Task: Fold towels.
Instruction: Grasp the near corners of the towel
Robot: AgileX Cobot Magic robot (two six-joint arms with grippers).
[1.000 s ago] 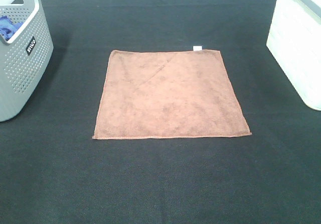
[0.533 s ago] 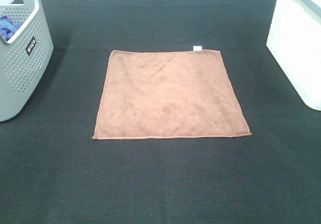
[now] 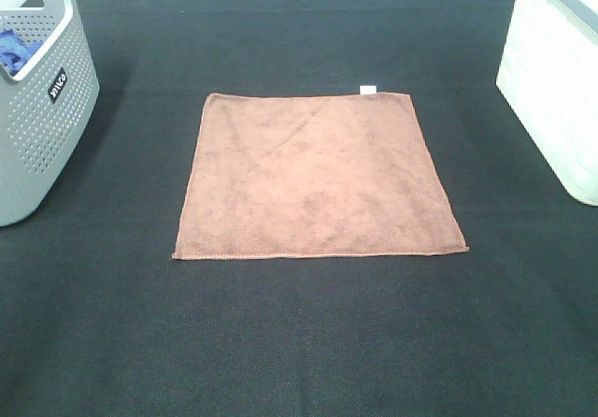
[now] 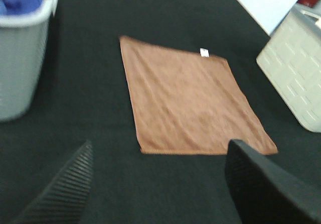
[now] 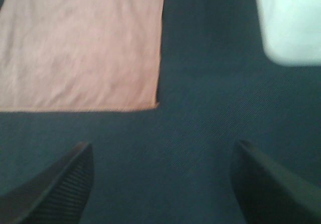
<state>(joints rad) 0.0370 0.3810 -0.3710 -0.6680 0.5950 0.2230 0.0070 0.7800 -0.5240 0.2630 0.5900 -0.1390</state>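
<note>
A reddish-brown square towel [image 3: 318,176] lies flat and unfolded in the middle of the dark table, its small white tag [image 3: 367,89] at the far edge. It also shows in the left wrist view [image 4: 188,101] and the right wrist view [image 5: 85,43]. Neither arm shows in the exterior high view. My left gripper [image 4: 160,194] is open and empty, above the table near the towel's near edge. My right gripper [image 5: 163,184] is open and empty, above bare table near the towel's near right corner.
A grey perforated basket [image 3: 42,108] holding blue cloth [image 3: 14,50] stands at the far left. A white bin [image 3: 556,80] stands at the far right. The black table surface [image 3: 299,342] surrounds the towel.
</note>
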